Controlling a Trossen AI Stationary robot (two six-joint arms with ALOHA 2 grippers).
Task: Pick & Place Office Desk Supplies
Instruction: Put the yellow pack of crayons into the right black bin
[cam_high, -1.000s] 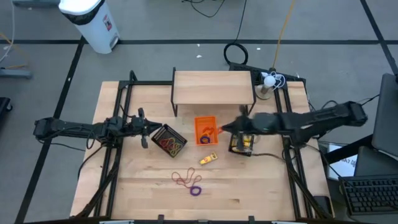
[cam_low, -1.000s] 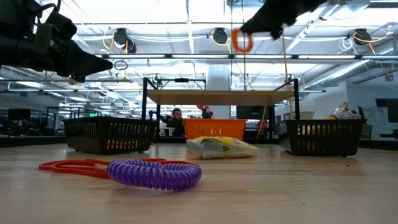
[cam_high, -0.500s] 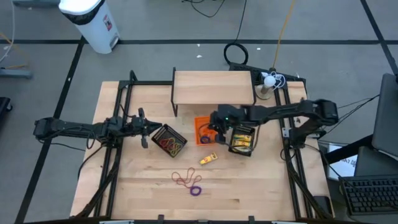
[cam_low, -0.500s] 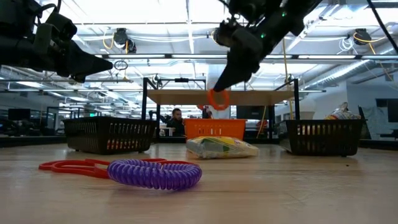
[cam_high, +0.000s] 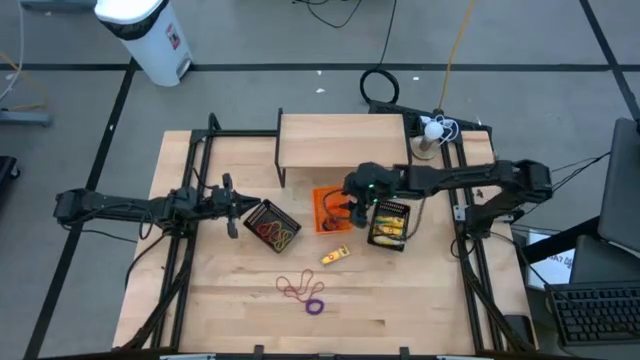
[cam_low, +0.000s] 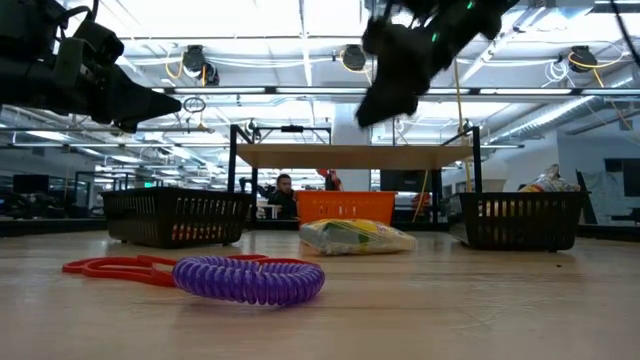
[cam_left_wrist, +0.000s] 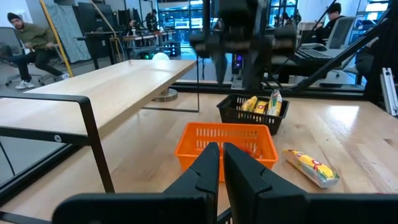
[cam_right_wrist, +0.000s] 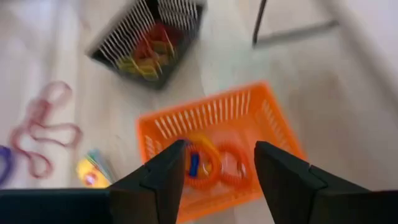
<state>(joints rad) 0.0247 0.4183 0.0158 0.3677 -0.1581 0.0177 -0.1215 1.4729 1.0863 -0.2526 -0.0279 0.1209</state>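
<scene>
Lying loose on the pale wooden table (cam_high: 420, 300), the supplies are small and bright: a purple coiled ring (cam_high: 315, 306) sits touching a looping red-brown rubber band (cam_high: 296, 288) toward the 6 o'clock edge in the high view, and a yellow packet (cam_high: 335, 256) with red print lies between them and the trays. From the low view the purple ring (cam_low: 248, 278) is a tight spiral coil and the red band (cam_low: 120, 267) lies flat beside it.

More supplies are already sorted. The orange tray (cam_high: 330, 209) near the table's middle holds orange coil rings (cam_right_wrist: 211, 163), one with a blue bit on it. The left black mesh tray (cam_high: 271, 226) at about 9 o'clock from it holds red and yellow bands; the right black mesh tray (cam_high: 389, 225) at 3 o'clock holds yellow packets.

The right gripper (cam_high: 352, 202) hangs above the orange tray, its fingers (cam_right_wrist: 165, 177) spread wide with nothing between them. The left gripper (cam_high: 232, 207) waits at 9 o'clock beside the left mesh tray, its fingers (cam_left_wrist: 208, 165) nearly together and empty.

A raised wooden shelf (cam_high: 343, 140) on black legs stands at the 12 o'clock edge. Beyond the table is grey floor with a white bin (cam_high: 147, 35) at 11 o'clock, and the low view shows a lit workshop ceiling and a seated person (cam_low: 284, 195) far behind.
</scene>
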